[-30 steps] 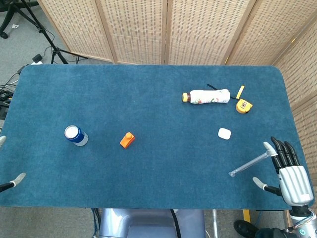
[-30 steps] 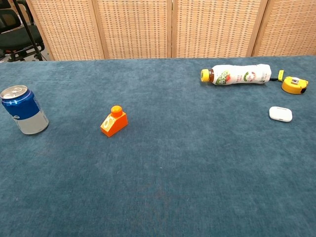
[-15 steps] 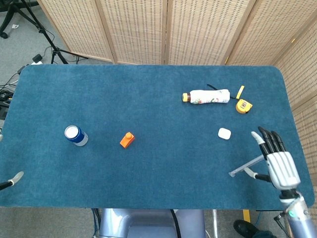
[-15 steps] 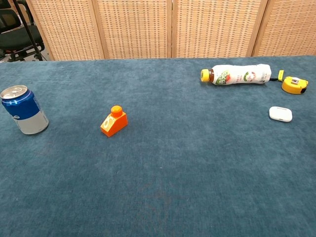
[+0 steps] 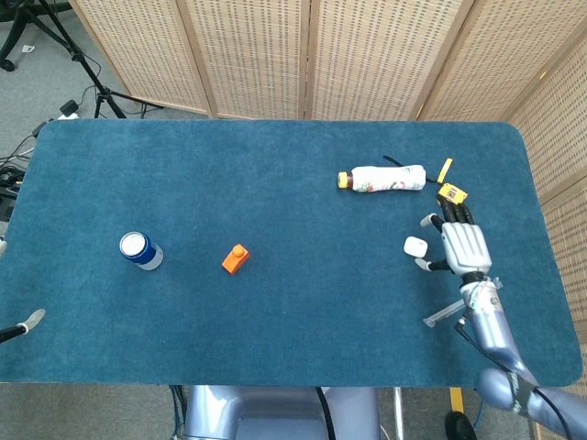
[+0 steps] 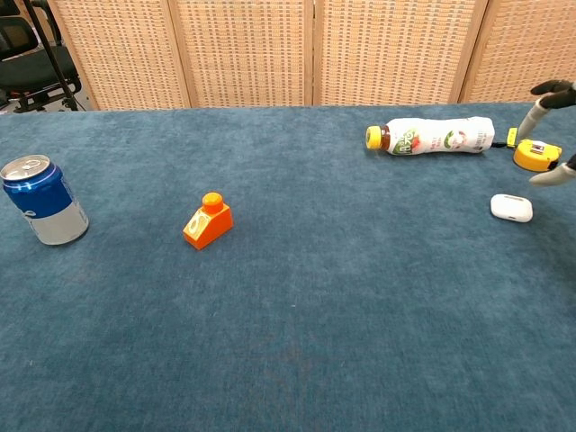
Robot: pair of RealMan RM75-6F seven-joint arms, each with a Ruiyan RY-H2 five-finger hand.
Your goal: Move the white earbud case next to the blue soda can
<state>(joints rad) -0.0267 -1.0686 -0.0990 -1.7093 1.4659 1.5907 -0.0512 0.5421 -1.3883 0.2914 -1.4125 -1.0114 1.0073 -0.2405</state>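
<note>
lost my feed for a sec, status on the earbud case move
Right robot hand open beside white earbud case, not gripping. Left robot hand at table edge, only fingertips visible. Orange block lies between case and blue soda can.

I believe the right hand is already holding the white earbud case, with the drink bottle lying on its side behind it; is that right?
Not quite: the right hand is open beside the earbud case, not holding it, as the head view shows. The bottle does lie on its side.

The white earbud case (image 5: 415, 246) (image 6: 511, 208) is a small, rounded, closed pebble lying flat on the blue cloth, just below and to the left of the yellow tape measure (image 5: 450, 194) (image 6: 536, 155). The blue soda can (image 5: 139, 249) (image 6: 43, 200) stands upright, silver top unopened, well apart from that tape measure, far to its left across the table.
</note>
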